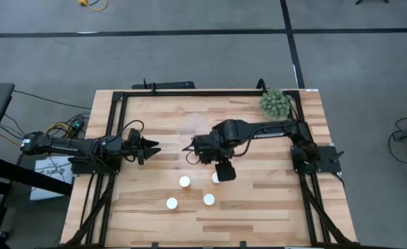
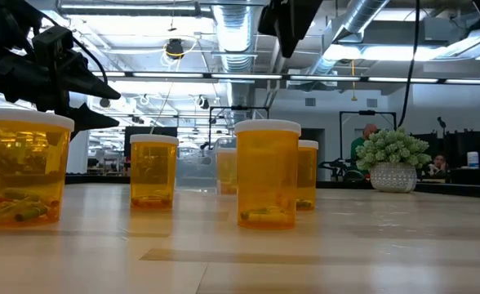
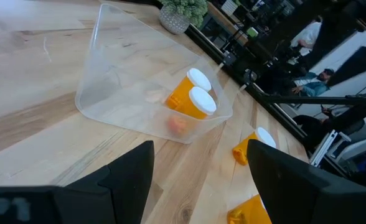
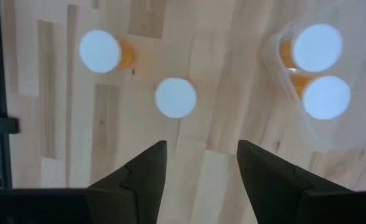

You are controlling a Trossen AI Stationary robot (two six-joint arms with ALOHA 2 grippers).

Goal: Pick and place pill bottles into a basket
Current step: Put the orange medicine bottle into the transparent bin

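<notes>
Left pincer [image 1: 150, 147]: at the left side of the wooden table [image 1: 259, 214], low over the boards and pointing toward the middle. Its fingers are spread, with nothing between them.
Basket [image 3: 102, 74]: a clear tub on the table just ahead of the left pincer, toward the plant. From above it is barely visible.
Bottles in the basket [image 3: 194, 98]: two orange pill bottles with white caps stand side by side and touch, at the end of the basket farthest from the left pincer.
Right pincer [image 4: 201, 152]: near the middle of the table, pointing straight down above the boards and just beside the basket. Its fingers stand apart around bare wood and grip nothing.
Loose bottles [image 1: 184, 181]: four white caps stand on the table toward the front edge, in two loose pairs. One cap [image 1: 216, 178] is partly under the right arm. None touches a pincer.
Plant [image 1: 275, 102]: a green spiky ball at the far right corner, well apart from the bottles.
</notes>
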